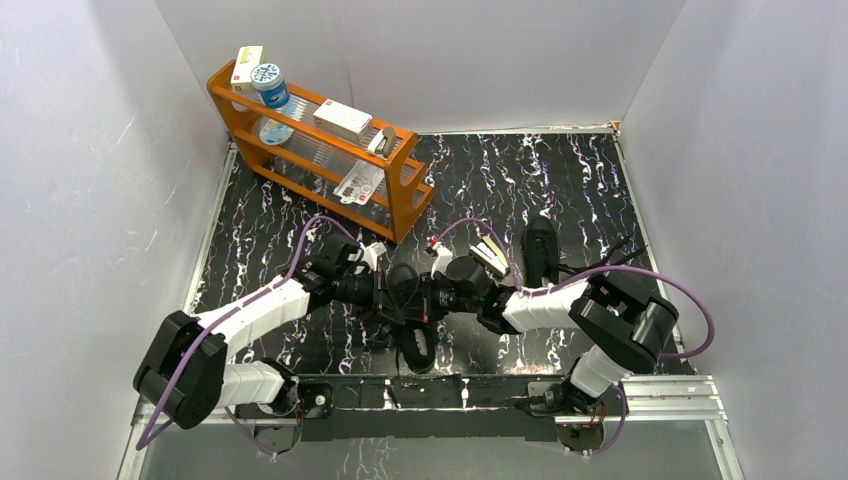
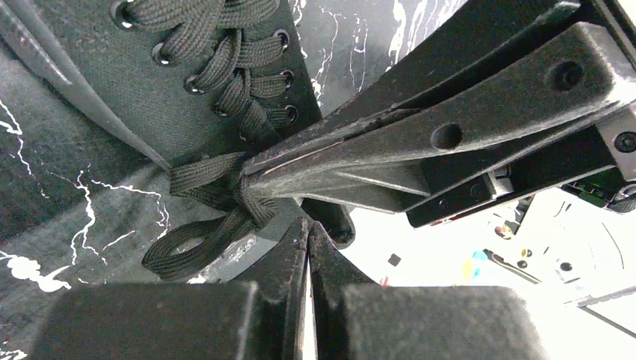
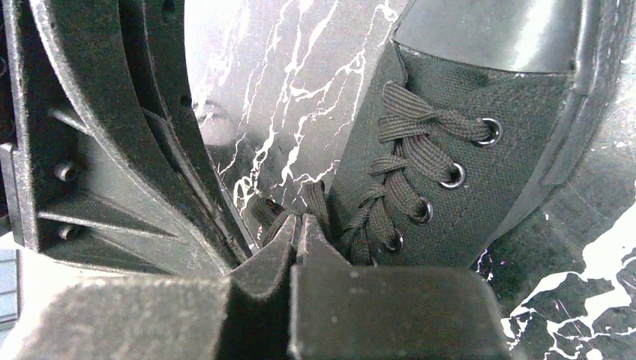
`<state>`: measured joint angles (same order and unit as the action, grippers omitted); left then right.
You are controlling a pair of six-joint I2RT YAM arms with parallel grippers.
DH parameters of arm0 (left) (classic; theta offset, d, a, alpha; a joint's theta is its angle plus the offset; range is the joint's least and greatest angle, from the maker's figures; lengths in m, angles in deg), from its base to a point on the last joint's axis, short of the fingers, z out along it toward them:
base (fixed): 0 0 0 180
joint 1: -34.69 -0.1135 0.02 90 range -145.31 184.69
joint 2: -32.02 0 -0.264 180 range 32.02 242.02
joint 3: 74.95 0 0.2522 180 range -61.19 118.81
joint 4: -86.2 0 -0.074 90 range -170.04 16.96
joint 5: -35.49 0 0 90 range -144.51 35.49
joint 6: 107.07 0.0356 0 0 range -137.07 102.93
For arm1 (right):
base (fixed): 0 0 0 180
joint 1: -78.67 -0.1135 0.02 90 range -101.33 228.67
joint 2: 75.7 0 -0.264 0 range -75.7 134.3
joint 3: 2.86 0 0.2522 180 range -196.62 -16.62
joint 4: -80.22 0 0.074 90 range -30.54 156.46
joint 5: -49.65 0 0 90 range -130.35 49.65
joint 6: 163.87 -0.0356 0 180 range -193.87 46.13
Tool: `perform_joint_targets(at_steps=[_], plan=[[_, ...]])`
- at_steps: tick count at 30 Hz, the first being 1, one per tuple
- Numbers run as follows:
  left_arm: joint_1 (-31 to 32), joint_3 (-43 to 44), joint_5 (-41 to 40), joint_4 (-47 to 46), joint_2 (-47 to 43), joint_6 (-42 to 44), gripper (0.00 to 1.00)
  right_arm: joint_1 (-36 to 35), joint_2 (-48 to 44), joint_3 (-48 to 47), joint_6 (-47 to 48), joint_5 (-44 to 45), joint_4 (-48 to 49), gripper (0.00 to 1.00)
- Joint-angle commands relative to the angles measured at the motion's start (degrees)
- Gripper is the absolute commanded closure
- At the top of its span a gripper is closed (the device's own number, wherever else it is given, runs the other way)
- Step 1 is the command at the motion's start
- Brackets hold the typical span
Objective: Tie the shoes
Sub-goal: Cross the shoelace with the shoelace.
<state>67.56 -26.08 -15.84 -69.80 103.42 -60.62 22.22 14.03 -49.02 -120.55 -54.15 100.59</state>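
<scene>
One black shoe (image 1: 416, 345) lies under both grippers near the front middle of the table; its laced top (image 2: 225, 82) (image 3: 442, 150) fills the wrist views. The other shoe (image 1: 541, 250) lies to the back right with its laces loose. My left gripper (image 2: 308, 229) (image 1: 405, 296) is shut just beside the knot (image 2: 240, 187), with a dark bit of lace at its tips. A lace loop (image 2: 184, 251) lies on the mat to its left. My right gripper (image 3: 298, 221) (image 1: 428, 297) is shut on lace strands at the shoe's throat, its fingers (image 2: 450, 135) meeting the knot.
An orange rack (image 1: 410, 200) with a bottle (image 1: 270, 82) and small boxes stands at the back left. The mat (image 1: 560, 170) is black marble-patterned, with white walls on three sides. A metal rail (image 1: 660, 395) runs along the near edge.
</scene>
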Motion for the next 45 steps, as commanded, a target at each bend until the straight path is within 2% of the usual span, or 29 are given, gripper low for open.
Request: perform_joint_targets(at_steps=[1,3,8,11,18,21,26,34,38,40,45], plan=[[0.27,1.43,-0.24,2.94,-2.7,0.66,1.0,-0.51,0.42,1.73,-0.8,-0.5,4.47,1.0],[0.27,3.15,-2.53,6.74,-5.19,1.96,1.0,-0.5,-0.74,1.63,0.24,-0.15,2.68,1.0],[-1.99,4.58,-7.24,15.18,-9.24,3.64,0.66,-0.51,-3.73,0.38,5.75,-0.56,-4.43,1.0],[-5.35,1.89,-5.68,14.5,-8.8,1.71,0.59,-0.5,-5.43,0.95,9.16,-2.56,-4.68,1.0],[-6.36,-2.79,-1.99,4.49,-3.14,-4.56,0.58,-0.51,-5.91,0.44,15.15,-6.44,-7.29,1.0],[-6.41,-3.33,-0.69,-0.82,-2.68,-2.83,0.6,-0.51,-6.08,0.93,15.88,-6.47,-7.38,1.0],[-6.32,-1.9,1.53,-1.7,2.26,-0.35,0.6,-0.51,-5.91,0.61,16.73,-6.4,-8.1,1.0],[-6.22,0.51,0.55,-4.64,3.31,5.62,0.52,-0.51,-5.89,0.57,16.59,-4.43,-7.87,1.0],[-6.23,0.35,0.38,-9.71,2.15,8.54,0.54,-0.51,-5.89,0.64,16.21,-4.11,-7.51,1.0],[-6.23,-1.08,0.5,-15.14,1.68,8.38,0.55,-0.51,-5.76,0.55,16.13,-4.11,-7.25,1.0],[-6.23,-2.04,0.49,-21.61,4.67,8.81,0.64,-0.51,-5.95,0.33,15.7,-3.81,-7.09,1.0]])
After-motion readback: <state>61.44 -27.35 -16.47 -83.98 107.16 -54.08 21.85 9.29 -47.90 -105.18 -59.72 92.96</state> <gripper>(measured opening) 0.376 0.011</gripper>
